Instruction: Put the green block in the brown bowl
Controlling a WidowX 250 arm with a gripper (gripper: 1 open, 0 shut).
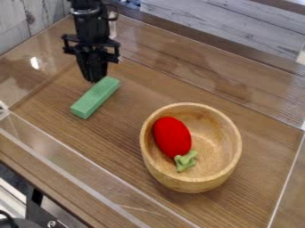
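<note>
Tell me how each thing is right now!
Tool: shut, empty, above the block's far end.
Green block: lying flat on the table, not held.
Bowl: upright, holding the red vegetable.
Red vegetable: lying in the bowl, stem toward the front.

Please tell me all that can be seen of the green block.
The green block is a small, flat, elongated bar of plain light green with a matte surface; its material cannot be told. It lies flat on the wooden table, its long side running diagonally from lower left to upper right. It sits left of the bowl, apart from it and outside it. The claw hangs just above its upper end and does not hold it. Only the table touches the block.
</note>
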